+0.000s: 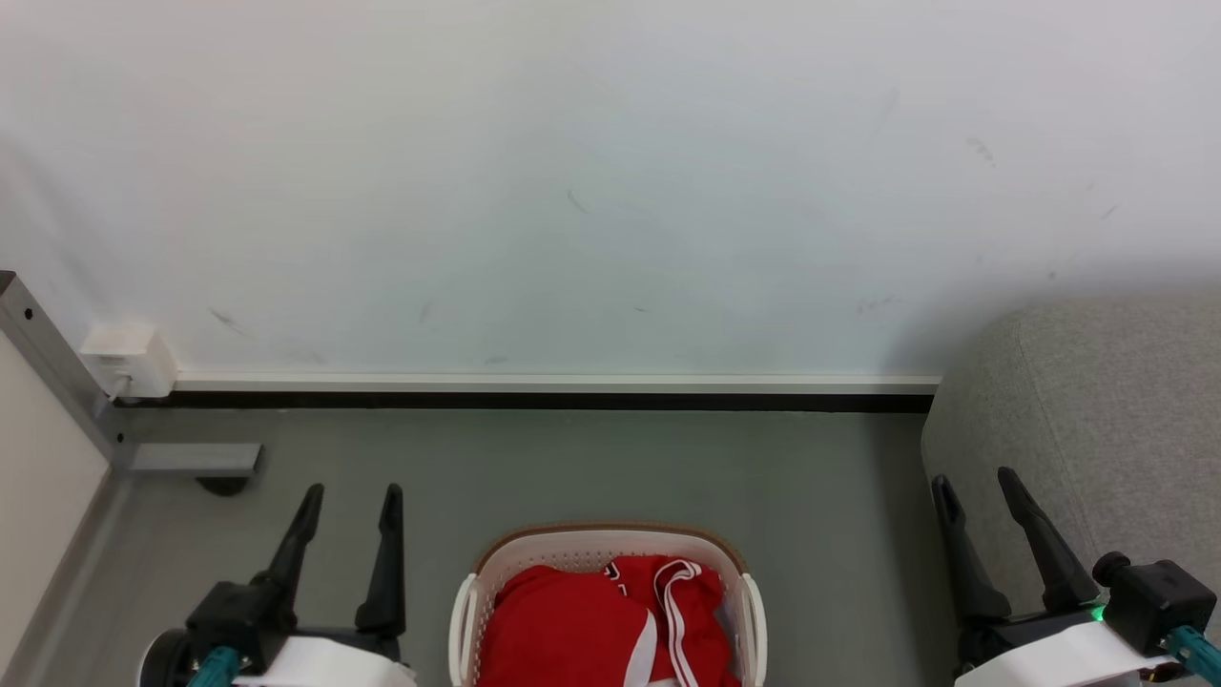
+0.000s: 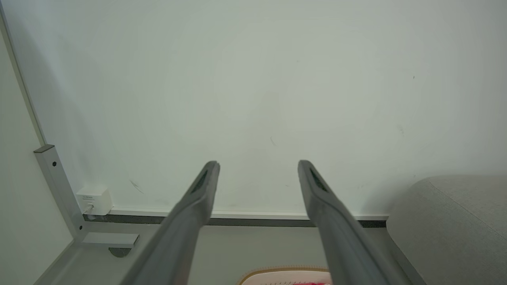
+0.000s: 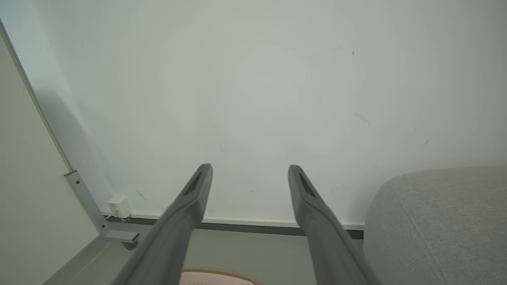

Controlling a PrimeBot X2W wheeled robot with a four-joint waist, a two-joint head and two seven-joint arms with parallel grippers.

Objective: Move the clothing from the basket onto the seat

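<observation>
Red clothing (image 1: 591,625) with white stripes lies bunched in the white basket (image 1: 610,544), which stands on the floor at the bottom middle of the head view. The light grey seat (image 1: 1097,420) rises at the right. My left gripper (image 1: 351,494) hangs open to the left of the basket, with nothing between its fingers. Open and empty too, my right gripper (image 1: 975,479) sits to the right of the basket, in front of the seat. In the left wrist view the gripper (image 2: 257,164) points at the wall, with the basket rim (image 2: 283,271) and seat (image 2: 455,225) below. The right wrist view has its gripper (image 3: 249,168), the basket rim (image 3: 218,273) and the seat (image 3: 439,221).
A white wall (image 1: 610,172) with a skirting board stands close behind the basket. At the left are a grey metal frame post (image 1: 48,367) with a foot (image 1: 196,460) and a white wall socket (image 1: 129,358). Grey floor (image 1: 610,468) lies between basket and wall.
</observation>
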